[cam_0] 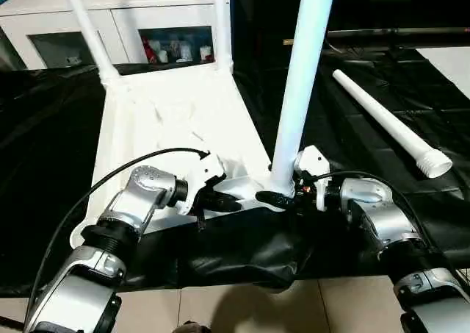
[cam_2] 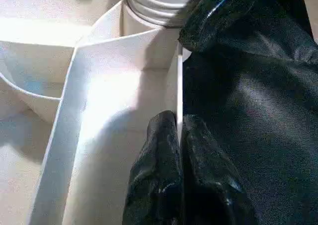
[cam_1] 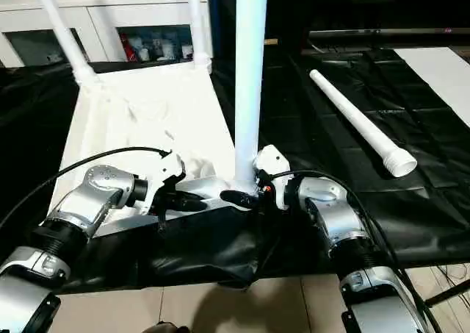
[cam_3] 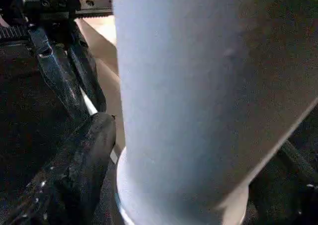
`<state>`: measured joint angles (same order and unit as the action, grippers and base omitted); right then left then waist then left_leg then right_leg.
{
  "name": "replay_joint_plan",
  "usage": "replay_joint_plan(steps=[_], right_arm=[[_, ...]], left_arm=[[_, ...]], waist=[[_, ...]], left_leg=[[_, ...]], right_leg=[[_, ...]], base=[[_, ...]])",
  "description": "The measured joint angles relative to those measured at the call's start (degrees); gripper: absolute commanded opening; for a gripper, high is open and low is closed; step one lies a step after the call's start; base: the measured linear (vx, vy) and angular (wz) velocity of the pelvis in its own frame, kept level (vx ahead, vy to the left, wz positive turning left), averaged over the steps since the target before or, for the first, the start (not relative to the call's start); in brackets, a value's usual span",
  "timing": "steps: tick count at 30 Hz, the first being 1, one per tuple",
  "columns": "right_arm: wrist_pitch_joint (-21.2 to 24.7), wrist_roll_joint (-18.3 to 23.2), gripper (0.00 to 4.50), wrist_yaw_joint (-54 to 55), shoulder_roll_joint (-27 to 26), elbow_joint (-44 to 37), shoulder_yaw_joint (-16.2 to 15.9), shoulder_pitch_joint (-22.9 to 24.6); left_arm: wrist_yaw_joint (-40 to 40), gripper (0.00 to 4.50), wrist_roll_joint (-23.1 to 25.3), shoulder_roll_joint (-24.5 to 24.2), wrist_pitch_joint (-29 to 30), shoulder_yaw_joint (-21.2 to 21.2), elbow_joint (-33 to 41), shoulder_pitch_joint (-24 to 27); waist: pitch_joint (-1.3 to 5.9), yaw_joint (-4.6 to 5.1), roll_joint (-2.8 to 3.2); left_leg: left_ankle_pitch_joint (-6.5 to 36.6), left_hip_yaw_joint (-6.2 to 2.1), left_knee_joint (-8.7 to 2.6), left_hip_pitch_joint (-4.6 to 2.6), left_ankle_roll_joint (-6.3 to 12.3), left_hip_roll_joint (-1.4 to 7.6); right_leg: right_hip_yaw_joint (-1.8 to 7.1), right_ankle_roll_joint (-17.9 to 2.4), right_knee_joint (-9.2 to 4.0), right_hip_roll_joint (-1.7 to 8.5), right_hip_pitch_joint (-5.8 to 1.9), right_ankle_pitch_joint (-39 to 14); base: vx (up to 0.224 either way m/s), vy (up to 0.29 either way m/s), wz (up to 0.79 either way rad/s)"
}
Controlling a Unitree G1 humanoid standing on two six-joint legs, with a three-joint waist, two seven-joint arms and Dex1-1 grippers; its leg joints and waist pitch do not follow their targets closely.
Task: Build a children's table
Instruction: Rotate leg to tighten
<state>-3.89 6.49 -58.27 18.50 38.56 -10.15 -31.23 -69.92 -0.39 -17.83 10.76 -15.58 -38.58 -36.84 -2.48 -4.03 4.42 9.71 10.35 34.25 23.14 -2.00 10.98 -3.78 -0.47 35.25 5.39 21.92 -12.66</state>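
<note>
The children's table lies upside down on a black sheet, its white top (cam_0: 169, 120) showing the ribbed underside. Two legs (cam_0: 88, 28) (cam_0: 222, 24) stand in the far corners. A third leg (cam_0: 305, 68) stands upright in the near right corner socket. My right gripper (cam_0: 283, 192) is open, its fingers (cam_3: 74, 175) straddling that leg's base. My left gripper (cam_2: 178, 120) is shut on the thin near rim of the table top, just left of that socket. A loose leg (cam_0: 389, 123) lies on the sheet to the right.
The black sheet (cam_0: 44, 164) covers the work area and folds over its near edge, with tiled floor (cam_0: 330, 303) below. A white cabinet with glass doors (cam_0: 110, 17) stands behind the table top.
</note>
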Motion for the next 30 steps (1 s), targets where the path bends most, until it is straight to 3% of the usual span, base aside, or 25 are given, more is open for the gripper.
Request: replay_joint_plan(steps=[8,13,18,24,28,30], right_arm=[[2.0,0.9,3.17,0.0,-1.4,2.2,1.4,-0.7],[2.3,1.4,2.79,4.8,-3.8,3.4,2.9,-0.7],[2.7,-0.3,2.75,26.1,-9.6,7.8,8.1,-2.8],[2.3,-2.9,2.75,48.6,-14.1,15.8,11.0,-9.0],[1.5,-2.7,2.75,50.1,-14.4,16.9,11.7,-9.8],[0.9,-2.6,3.30,49.6,-14.4,17.1,12.4,-9.8]], left_arm=[[0.0,0.00,0.0,-0.7,0.3,0.1,1.3,0.6],[2.2,0.00,0.1,0.4,1.0,0.8,0.7,0.5],[14.8,0.00,1.4,7.3,3.7,2.0,-6.1,-4.6],[28.5,0.00,2.3,15.0,3.7,4.2,-14.5,-10.1],[29.2,0.00,2.4,15.3,2.5,4.2,-15.2,-10.6],[29.2,0.00,2.5,15.3,1.7,4.2,-15.5,-10.7]], waist=[[-0.01,0.08,-0.02],[0.03,0.82,0.03],[0.10,2.01,0.16],[0.19,1.78,0.30],[0.20,1.68,0.33],[0.19,1.57,0.34]], left_leg=[[0.0,0.01,0.00,0.01,0.00,0.01],[0.0,0.01,0.00,-0.06,-0.02,0.02],[0.1,0.06,0.05,-0.20,-0.25,-0.03],[0.0,0.13,-0.04,-0.16,-0.17,-0.08],[-0.1,0.20,-0.13,-0.04,0.17,-0.10],[-0.1,0.20,-0.13,0.02,0.20,-0.09]], right_leg=[[-0.01,0.0,0.00,0.00,0.01,0.0],[0.01,0.0,0.05,-0.01,0.00,0.0],[0.13,0.0,0.06,-0.01,-0.09,0.1],[0.16,0.0,0.00,0.03,-0.12,0.1],[0.16,0.0,-0.22,0.06,-0.09,0.1],[0.13,0.0,-0.23,0.06,-0.03,0.1]], base=[[0.000,0.000,0.00],[0.000,0.000,0.00],[0.000,0.000,0.00],[0.000,0.000,0.00],[0.000,0.000,0.00],[0.000,0.000,0.00]])
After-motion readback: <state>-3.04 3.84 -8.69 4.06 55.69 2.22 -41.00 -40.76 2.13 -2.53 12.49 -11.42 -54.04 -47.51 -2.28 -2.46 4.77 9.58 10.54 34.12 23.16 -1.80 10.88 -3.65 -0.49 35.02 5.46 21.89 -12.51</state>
